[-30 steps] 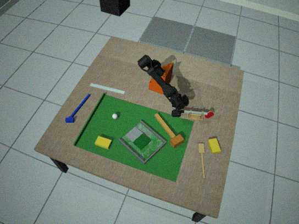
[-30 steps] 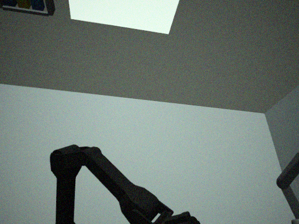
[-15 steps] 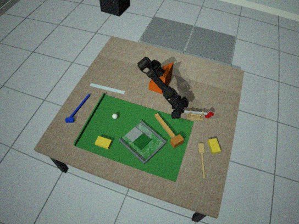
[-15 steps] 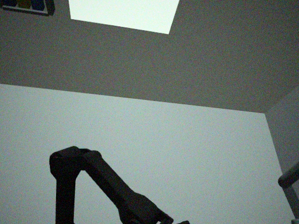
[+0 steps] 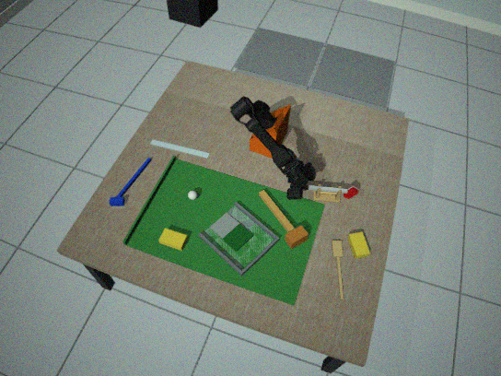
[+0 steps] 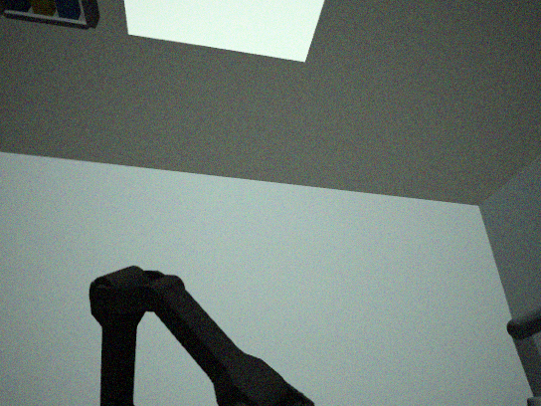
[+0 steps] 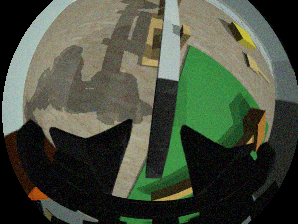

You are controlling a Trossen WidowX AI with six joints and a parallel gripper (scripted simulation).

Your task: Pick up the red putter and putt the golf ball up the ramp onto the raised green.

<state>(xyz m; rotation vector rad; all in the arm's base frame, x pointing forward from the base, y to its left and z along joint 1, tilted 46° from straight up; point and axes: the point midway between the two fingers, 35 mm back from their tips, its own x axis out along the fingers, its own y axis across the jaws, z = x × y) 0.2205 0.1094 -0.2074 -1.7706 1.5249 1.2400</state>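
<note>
I can read no text, label, brand, number or sign in any view; the framed panel (image 6: 47,11) up at the ceiling shows only coloured blocks.
</note>
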